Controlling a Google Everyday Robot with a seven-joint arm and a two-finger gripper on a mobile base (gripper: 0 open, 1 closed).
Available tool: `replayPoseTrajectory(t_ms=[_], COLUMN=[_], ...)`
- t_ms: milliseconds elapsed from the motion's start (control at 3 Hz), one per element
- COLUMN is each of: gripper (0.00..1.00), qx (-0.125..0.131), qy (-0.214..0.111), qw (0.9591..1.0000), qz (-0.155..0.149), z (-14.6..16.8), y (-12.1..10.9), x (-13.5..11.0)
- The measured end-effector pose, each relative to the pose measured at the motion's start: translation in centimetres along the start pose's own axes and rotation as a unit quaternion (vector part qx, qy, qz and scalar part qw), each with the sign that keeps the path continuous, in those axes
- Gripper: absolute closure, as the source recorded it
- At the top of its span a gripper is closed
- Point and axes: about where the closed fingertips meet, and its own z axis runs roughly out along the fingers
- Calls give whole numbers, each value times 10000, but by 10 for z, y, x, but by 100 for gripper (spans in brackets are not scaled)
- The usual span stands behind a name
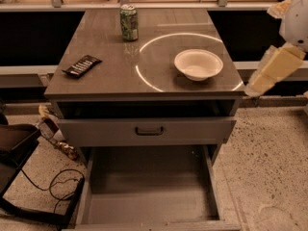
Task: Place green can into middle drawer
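Observation:
The green can [129,22] stands upright at the back of the grey cabinet top [110,76], left of centre. The middle drawer [149,196] is pulled out at the bottom of the view, its plain grey floor bare. My gripper [255,86] is at the right edge, at the end of a pale arm piece [279,64], beside the cabinet's right front corner. It is well away from the can and holds nothing that I can see.
A white bowl [198,64] sits on the right of the top and a black remote-like bar [82,65] on the left. A grey drawer front with a black handle [148,130] sits above the open drawer. Cables and a dark object [29,177] lie on the floor at left.

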Motion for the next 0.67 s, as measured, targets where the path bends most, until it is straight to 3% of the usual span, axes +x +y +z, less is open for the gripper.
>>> replayPoseTrajectory(t_ms=[333,667], gripper=[0,0], qx=[329,743], qy=[-804,-1895], qw=[9949,9728], qz=[510,1105], z=[33,59], y=[-39,-95], x=[-3,-24])
